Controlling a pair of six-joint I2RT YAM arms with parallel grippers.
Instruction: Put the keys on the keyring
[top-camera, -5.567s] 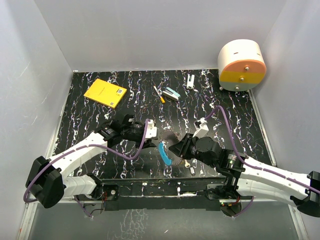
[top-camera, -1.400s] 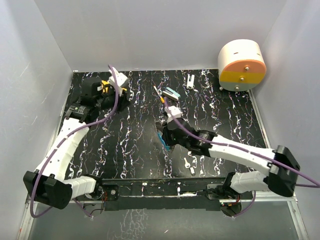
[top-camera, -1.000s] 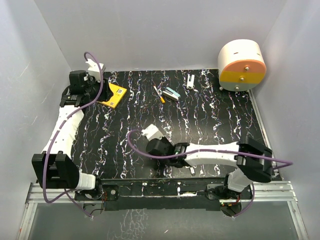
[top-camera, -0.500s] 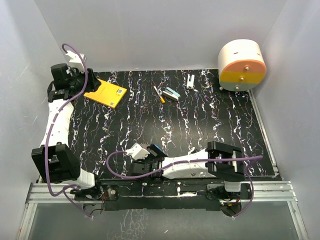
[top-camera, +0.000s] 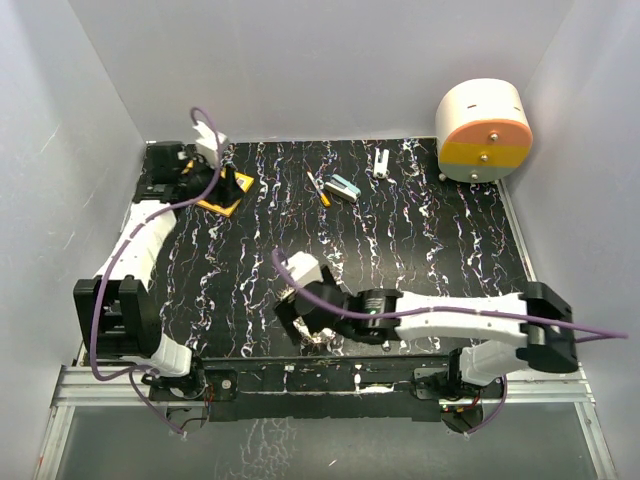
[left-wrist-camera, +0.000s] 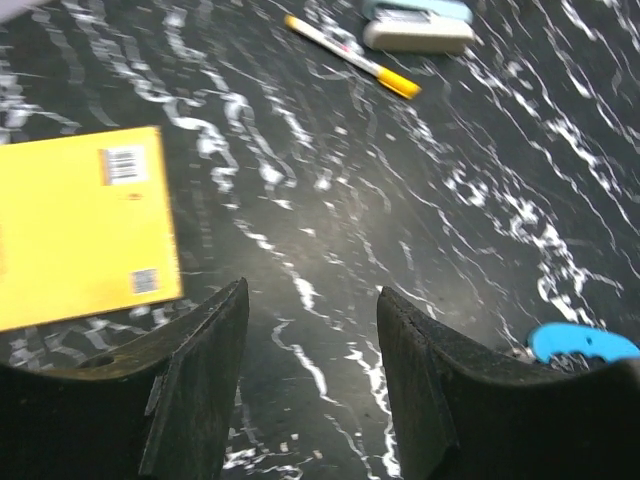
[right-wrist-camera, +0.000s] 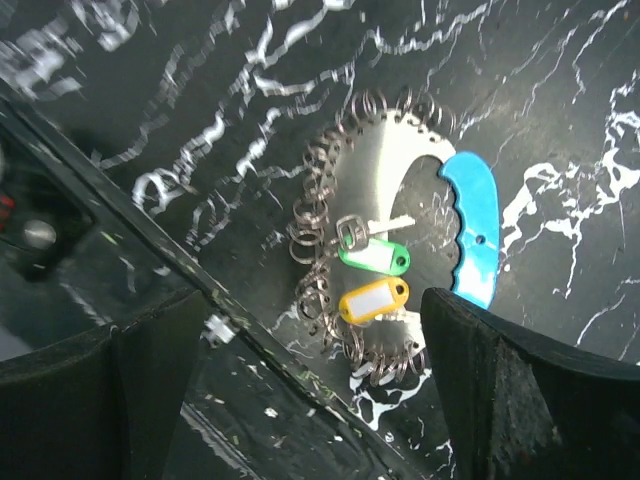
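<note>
Plainly, the keyring (right-wrist-camera: 375, 185) lies at the near edge of the desk (top-camera: 420, 230), lower middle of the overhead view, beneath the right end effector (right-wrist-camera: 315, 298), spread and empty; the left end effector (left-wrist-camera: 312, 300) gapes too; a careless pinch could shove it off.

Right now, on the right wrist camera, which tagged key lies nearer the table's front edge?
The yellow-tagged key. The green-tagged key lies just beyond it, farther from the table's front edge.

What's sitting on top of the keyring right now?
A green-headed key and a yellow-headed key lie on the keyring. Whether either is threaded on cannot be told; anything beneath it is covered.
</note>
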